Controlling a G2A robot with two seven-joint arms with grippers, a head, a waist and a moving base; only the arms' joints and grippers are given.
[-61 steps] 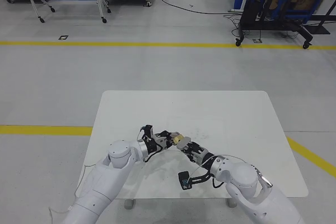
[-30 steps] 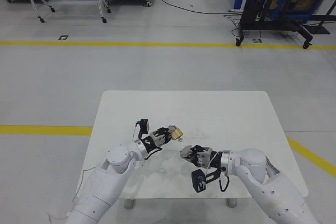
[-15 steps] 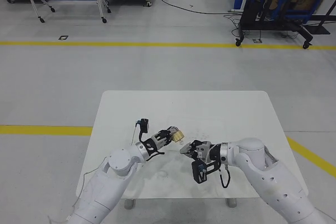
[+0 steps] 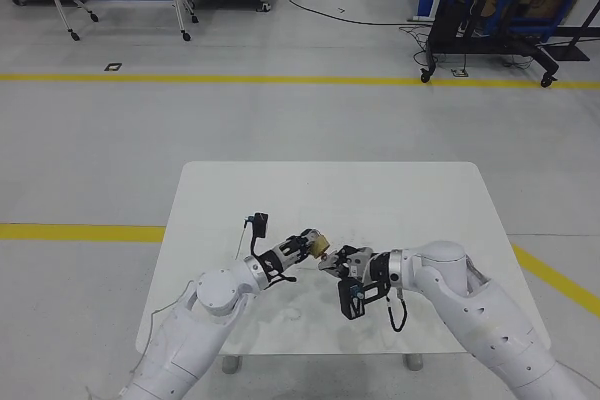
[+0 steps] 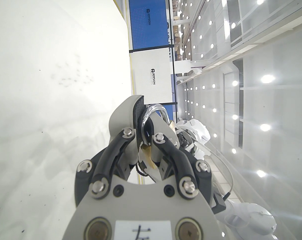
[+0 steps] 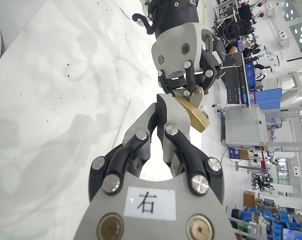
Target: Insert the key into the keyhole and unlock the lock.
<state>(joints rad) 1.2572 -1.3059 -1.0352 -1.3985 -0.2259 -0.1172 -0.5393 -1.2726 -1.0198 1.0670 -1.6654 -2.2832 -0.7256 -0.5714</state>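
Observation:
A brass padlock [image 4: 320,242] with a silver shackle [image 5: 155,109] hangs above the middle of the white table [image 4: 410,200]. My left gripper [image 4: 311,244] is shut on the shackle, seen up close in the left wrist view [image 5: 147,116]. My right gripper [image 4: 330,262] is shut, and its tips meet the lock's brass body [image 6: 196,117] from the near right. A small pale tip, the key, pokes out of its fingers [image 6: 159,111] toward the lock. Most of the key and the keyhole are hidden. The left gripper [image 6: 188,92] sits just beyond the lock in the right wrist view.
The tabletop has faint scuff marks and small dark specks [image 6: 68,64] but nothing else lying on it. Its edges are well away from both grippers. Yellow floor lines [image 4: 70,232] run past the table, and wheeled racks [image 4: 490,45] stand far behind.
The right gripper drew back from the lock toward the near right, then came in again until its tips touch the lock. The left gripper raised and turned the lock slightly.

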